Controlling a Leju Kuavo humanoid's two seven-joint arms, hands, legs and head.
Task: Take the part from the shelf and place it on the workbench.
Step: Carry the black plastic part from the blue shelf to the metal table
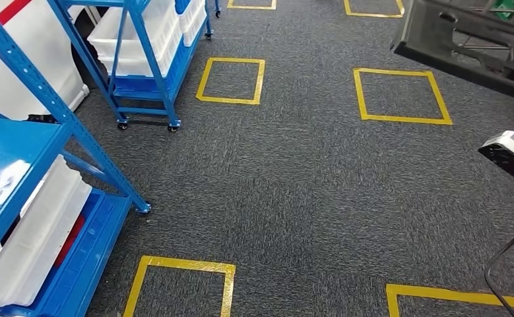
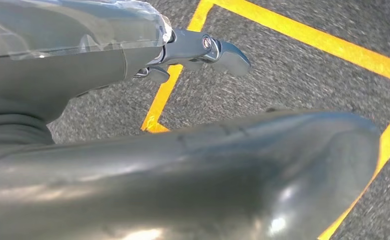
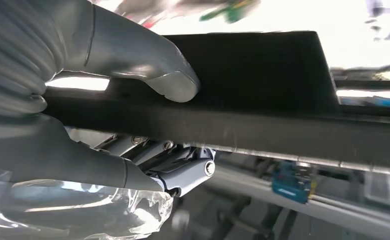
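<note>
Carpet (image 1: 307,198) rolls by underneath, grey with yellow taped squares (image 1: 231,80), and blue shelving (image 1: 16,152) stacked with white bins (image 1: 36,238) sits off to the left. Up at top right, the black part (image 1: 465,43) rides in the air. Right hand (image 3: 107,125) grips it, thumb on top, fingers clamped below. Left hand (image 2: 182,55) hangs over the floor, holding nothing; fingers seem loosely spread, though that view is blurred.
</note>
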